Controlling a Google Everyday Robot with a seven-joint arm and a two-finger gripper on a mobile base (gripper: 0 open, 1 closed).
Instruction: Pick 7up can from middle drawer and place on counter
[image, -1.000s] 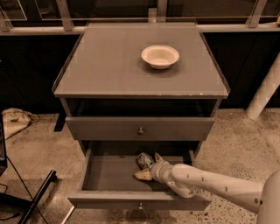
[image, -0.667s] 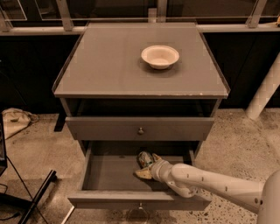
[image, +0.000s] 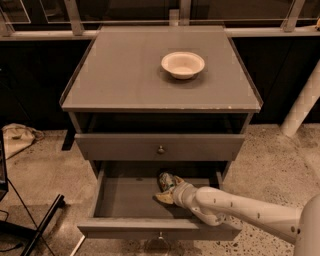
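The middle drawer (image: 125, 200) is pulled open below the shut top drawer. The 7up can (image: 165, 180) sits inside it, toward the back and right of centre. My gripper (image: 170, 189) reaches into the drawer from the right on a white arm, and its yellowish fingers (image: 163, 198) are closed around the can. The can still rests low in the drawer. The counter (image: 125, 75) is the flat grey cabinet top above.
A white bowl (image: 183, 64) stands on the counter, right of centre toward the back. The shut top drawer front with its knob (image: 160, 149) overhangs the open drawer. A black stand leg (image: 42, 220) and a cloth bag (image: 17, 137) lie on the floor at left. A white pole (image: 302, 105) stands at right.
The arm has hardly moved. The can has shifted slightly up and looks more upright between the fingers.
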